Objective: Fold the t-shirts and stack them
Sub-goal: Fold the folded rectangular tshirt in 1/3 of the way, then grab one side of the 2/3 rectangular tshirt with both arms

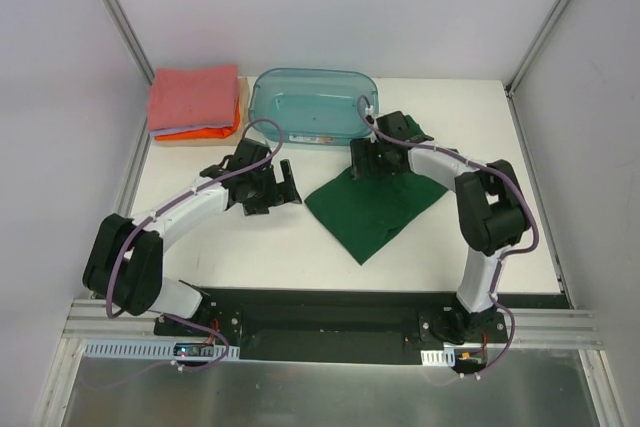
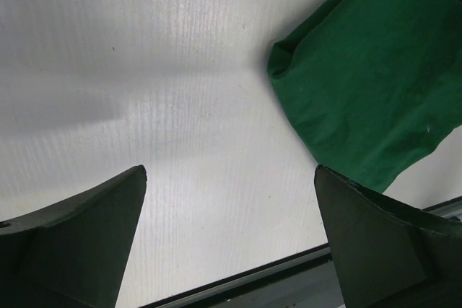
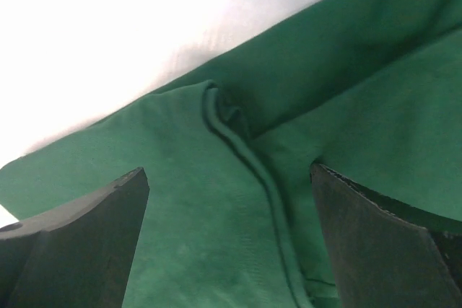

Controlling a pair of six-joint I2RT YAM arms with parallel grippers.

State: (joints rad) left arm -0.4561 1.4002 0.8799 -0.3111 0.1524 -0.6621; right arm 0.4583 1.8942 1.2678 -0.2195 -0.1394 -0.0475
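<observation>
Jaws both wide, right over green t-shirt (image 1: 375, 212); teal bin (image 1: 268, 109) behind

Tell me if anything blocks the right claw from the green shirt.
Nothing visible does. The right claw hangs open just above the green shirt, with only cloth beneath it. The left claw, also open, is over the table beside the shirt.

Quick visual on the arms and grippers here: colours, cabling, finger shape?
The two match. The left arm and right arm have white link shells and bulky black joint housings. A purple cable runs along each. The left gripper and right gripper are dark, with broad, wedge-shaped matte fingers. No markings are readable.
</observation>
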